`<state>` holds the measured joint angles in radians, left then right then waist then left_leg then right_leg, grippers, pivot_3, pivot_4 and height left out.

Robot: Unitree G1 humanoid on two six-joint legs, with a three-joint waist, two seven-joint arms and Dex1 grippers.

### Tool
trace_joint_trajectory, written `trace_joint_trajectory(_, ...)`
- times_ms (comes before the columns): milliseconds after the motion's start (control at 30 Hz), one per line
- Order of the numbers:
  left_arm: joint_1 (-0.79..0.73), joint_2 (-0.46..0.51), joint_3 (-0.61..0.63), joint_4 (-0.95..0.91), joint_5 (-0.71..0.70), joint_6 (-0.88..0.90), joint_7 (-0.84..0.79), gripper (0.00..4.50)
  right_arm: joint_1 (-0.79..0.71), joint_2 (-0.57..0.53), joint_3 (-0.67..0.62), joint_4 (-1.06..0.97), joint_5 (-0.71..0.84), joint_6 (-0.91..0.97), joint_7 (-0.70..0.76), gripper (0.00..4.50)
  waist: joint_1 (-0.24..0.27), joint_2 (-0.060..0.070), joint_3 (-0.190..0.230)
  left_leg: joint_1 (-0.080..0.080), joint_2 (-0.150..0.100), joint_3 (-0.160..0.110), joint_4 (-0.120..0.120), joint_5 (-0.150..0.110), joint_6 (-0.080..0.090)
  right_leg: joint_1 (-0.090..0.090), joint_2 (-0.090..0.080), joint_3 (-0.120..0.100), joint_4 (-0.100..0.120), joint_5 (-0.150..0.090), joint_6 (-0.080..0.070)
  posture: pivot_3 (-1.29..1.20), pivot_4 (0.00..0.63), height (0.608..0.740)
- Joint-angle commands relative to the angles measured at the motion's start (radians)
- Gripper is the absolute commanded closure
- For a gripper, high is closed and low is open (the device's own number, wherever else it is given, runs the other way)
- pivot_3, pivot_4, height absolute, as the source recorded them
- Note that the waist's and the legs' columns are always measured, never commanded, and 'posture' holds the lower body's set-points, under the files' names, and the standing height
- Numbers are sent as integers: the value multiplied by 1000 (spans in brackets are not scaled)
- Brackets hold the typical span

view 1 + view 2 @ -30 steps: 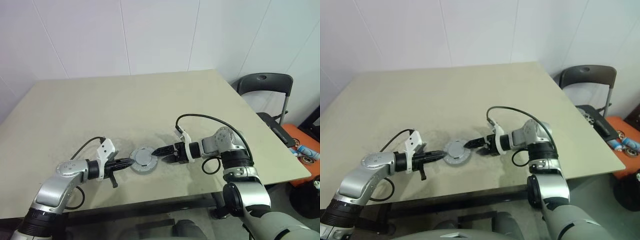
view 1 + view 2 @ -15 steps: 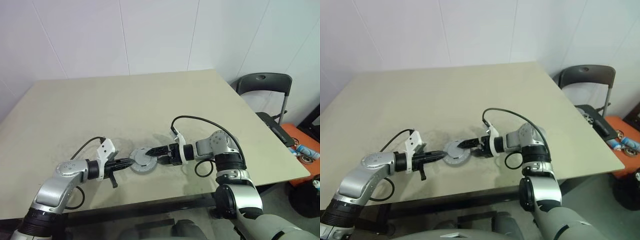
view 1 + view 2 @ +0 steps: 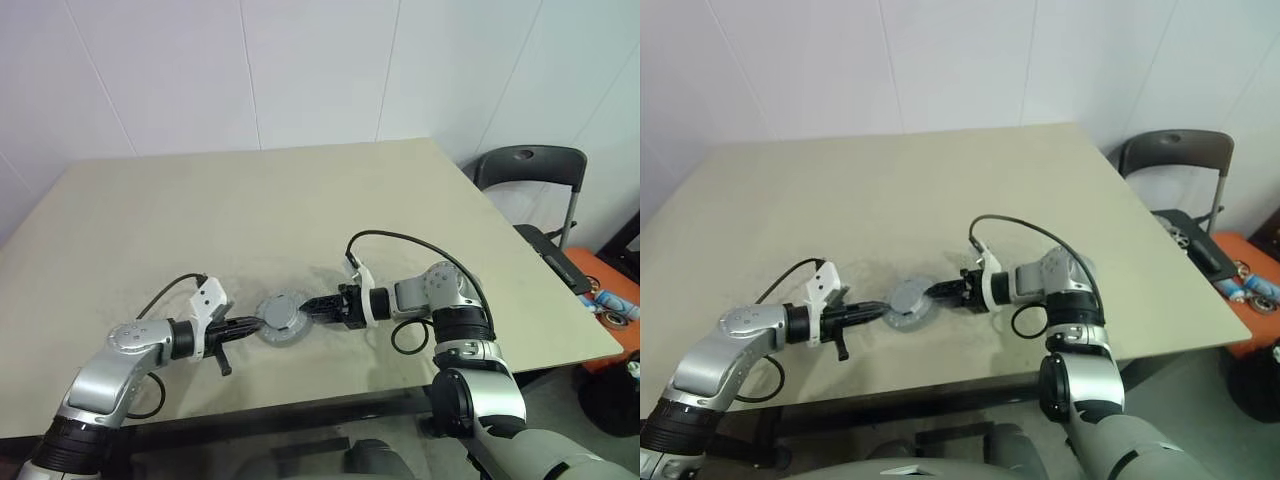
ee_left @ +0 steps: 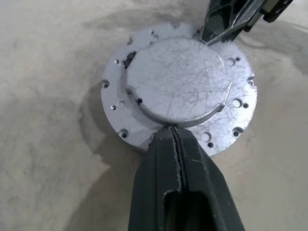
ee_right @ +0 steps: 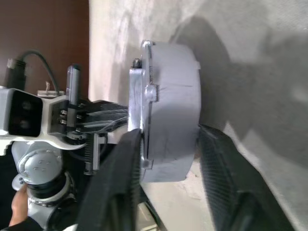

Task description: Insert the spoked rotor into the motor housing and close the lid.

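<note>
One table (image 3: 150,200). One lid (image 4: 178,86), seated on one motor housing (image 5: 175,101). Two grippers: left gripper (image 3: 258,323), right gripper (image 3: 310,305). One folding chair (image 3: 530,170), far right.

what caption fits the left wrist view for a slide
Shut left gripper tips at the near edge of the grey lid on the table, right gripper at the far edge.

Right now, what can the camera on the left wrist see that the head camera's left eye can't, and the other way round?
The left wrist view alone shows the lid's fine scratches, its small rim holes and the left gripper's shut tips at the lid's edge. The left eye view alone shows the table's edges, both arms and a chair. Both show the lid with the right gripper at its opposite side.
</note>
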<state>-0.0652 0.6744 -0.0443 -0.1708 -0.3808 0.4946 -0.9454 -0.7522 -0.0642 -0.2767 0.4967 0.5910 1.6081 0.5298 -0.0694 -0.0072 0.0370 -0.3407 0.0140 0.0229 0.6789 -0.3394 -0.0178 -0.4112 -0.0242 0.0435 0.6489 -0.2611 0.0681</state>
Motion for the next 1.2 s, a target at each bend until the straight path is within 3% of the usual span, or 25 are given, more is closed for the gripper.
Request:
trace_joint_trajectory(33, -1, -2, -9, -10, 4, 2, 0, 4500, -6, 15, 13, -39, 52, 6, 19, 3237, 0, 0, 0, 0, 0, 0, 0, 0, 0, 0, 0, 0, 0, 0, 0, 0, 0, 740)
trace_joint_trajectory(200, 1, -7, -1, -14, -6, 4, 1, 4500, 2, 10, 37, -62, 80, 6, 30, 3237, -1, 0, 0, 0, 0, 0, 0, 0, 0, 0, 0, 0, 0, 0, 0, 0, 0, 740)
trace_joint_trajectory(367, -12, -69, 91, -52, -109, 77, 50, 4500, 8, 3, 48, -77, 108, 6, 31, 3237, 0, 0, 1, -1, 0, 0, 0, 0, 0, -1, 0, 0, -1, 0, 1, 0, 0, 740)
trace_joint_trajectory(567, -18, -132, 285, -104, -279, 224, 190, 4500, -3, -9, 42, -79, 159, 6, 24, 3237, -2, -1, 1, -18, 0, 0, 2, 0, 0, -17, 0, 0, 1, 1, 2, 0, 0, 740)
trace_joint_trajectory(867, -9, -170, 527, -21, -612, 433, 274, 4500, -27, -23, 28, -52, 214, 6, 2, 3247, 0, -1, 1, -19, -1, 0, 1, -1, 2, -18, -2, 0, -1, 1, 2, 0, 0, 740)
trace_joint_trajectory(1200, 108, -199, 555, -21, -793, 540, 296, 4500, -88, -53, 9, -28, 245, 6, -20, 3248, -2, 0, 1, -19, -1, 0, 1, -1, 2, -18, -2, 0, -1, 1, 2, 0, 0, 740)
